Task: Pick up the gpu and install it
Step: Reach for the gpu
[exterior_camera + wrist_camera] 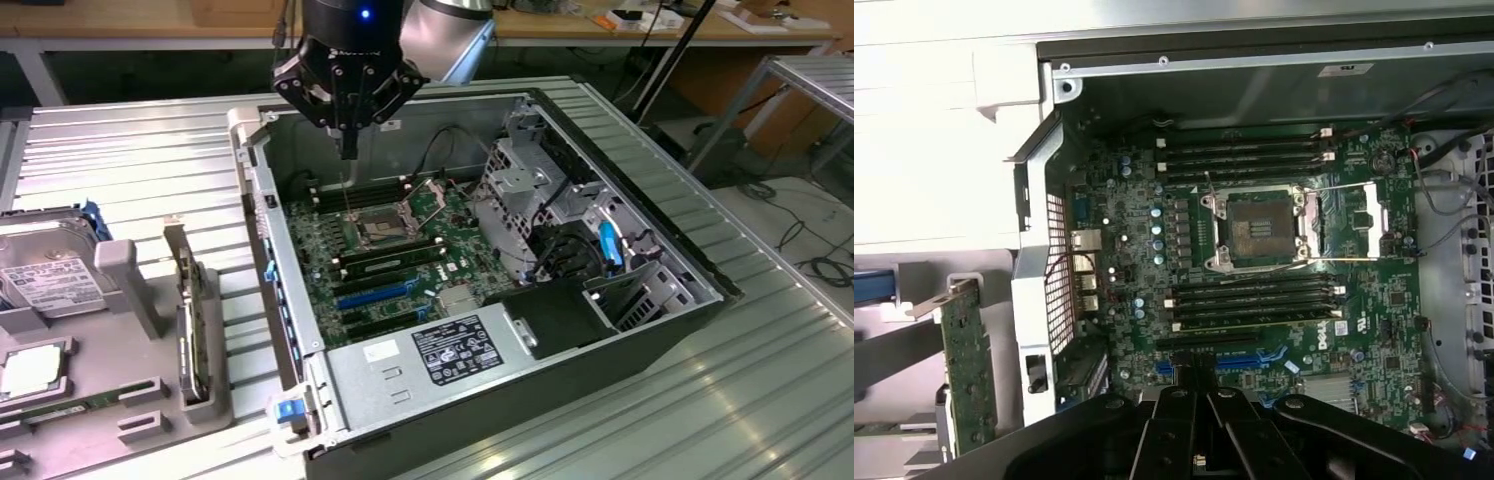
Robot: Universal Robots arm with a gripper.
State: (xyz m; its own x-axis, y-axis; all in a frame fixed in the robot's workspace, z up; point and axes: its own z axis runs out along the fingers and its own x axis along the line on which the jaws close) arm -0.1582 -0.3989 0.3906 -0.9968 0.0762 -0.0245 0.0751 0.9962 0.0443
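The gpu [195,322] stands on edge in a grey holder [127,285] on the exterior view's left, outside the open computer case [256,180]. In the wrist view the gpu [966,372] appears as a circuit card with a silvery bracket beside the case wall. My gripper [348,146] hangs above the far part of the motherboard [387,235], shut with nothing between its fingers. In the wrist view the gripper [1199,405] sits over the blue expansion slots [1246,361], with the processor socket [1256,228] beyond it.
A silver hard drive [40,272], a processor [32,372] and a green memory stick [64,410] rest in the fixture at the exterior view's left. Inside the case, a power supply [454,348] and a metal drive cage [531,185] border the motherboard. Ribbed metal tabletop [747,400] surrounds the case.
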